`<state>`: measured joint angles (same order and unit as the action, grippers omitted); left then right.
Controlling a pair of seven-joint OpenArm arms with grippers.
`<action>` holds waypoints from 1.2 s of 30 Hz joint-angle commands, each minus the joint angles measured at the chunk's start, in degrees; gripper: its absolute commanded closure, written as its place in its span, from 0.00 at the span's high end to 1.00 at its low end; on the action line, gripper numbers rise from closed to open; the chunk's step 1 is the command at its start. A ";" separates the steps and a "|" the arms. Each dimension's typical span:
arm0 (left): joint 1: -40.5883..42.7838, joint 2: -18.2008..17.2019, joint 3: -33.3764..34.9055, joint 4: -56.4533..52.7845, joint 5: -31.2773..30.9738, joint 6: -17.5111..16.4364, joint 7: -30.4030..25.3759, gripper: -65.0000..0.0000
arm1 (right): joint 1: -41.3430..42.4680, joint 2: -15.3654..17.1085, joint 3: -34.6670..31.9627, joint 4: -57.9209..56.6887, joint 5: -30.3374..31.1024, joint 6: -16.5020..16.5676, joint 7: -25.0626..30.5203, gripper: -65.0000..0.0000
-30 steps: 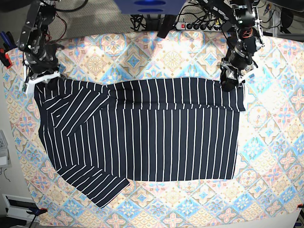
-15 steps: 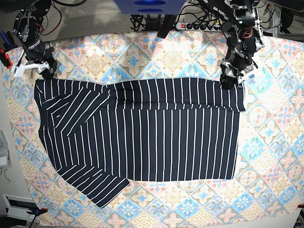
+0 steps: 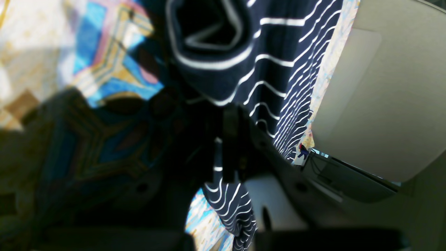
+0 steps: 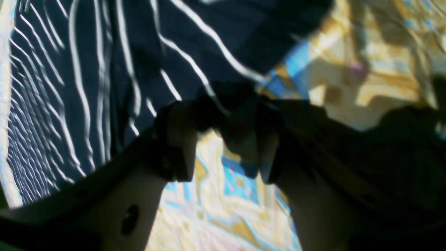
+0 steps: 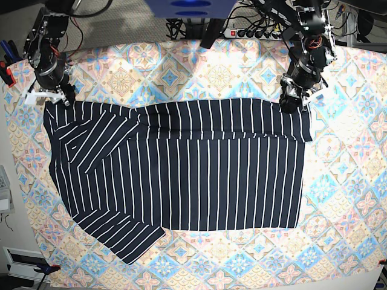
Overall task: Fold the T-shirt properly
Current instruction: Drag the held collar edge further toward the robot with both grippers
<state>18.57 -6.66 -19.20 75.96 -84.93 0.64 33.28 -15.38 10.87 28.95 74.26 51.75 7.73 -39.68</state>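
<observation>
**Left end effector pinches shirt corner, right one open at the other corner**

Left end effector [image 3: 231, 153] is clamped on a bunched fold of the dark navy white-striped cloth T-shirt [image 5: 181, 175], at the shirt's far corner on the base view's right. Right end effector [image 4: 223, 139] has its fingers spread with the shirt's edge between them; the pastel tile-patterned tablecloth [image 5: 351, 181] also shows in the gap. It sits at the shirt's far corner on the base view's left, tips at the cloth edge.

T-shirt lies flat across the middle of the surface, far edge already folded over into a band, one sleeve folded in, the other sticking out at the near side.

Risks, as judgement: lifting with only one corner held would drag the shirt askew and undo the band. Right end effector could close on tablecloth instead of shirt, or catch both layers.
</observation>
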 commanded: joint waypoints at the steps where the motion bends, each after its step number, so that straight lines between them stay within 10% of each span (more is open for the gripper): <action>1: -0.24 -0.16 0.08 0.30 -0.07 -0.78 -0.18 0.00 | 0.56 0.86 0.19 -0.11 0.34 0.41 -0.01 0.41; 11: 0.03 -0.16 0.08 0.30 -0.07 -0.78 -0.18 0.00 | 6.54 0.86 0.19 -7.40 0.34 0.41 -0.01 0.40; 20: 3.81 -0.25 0.08 4.17 -0.07 -0.86 0.00 0.00 | 5.75 0.86 0.28 -7.40 0.34 0.41 -0.10 0.00; 36: 13.30 -0.25 0.08 12.52 -0.07 -0.86 0.09 0.00 | -8.76 1.04 0.72 5.43 0.34 0.41 -0.01 0.00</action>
<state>31.44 -6.52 -18.94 87.42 -84.23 0.71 33.19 -23.92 11.00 29.26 78.72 51.66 7.64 -40.16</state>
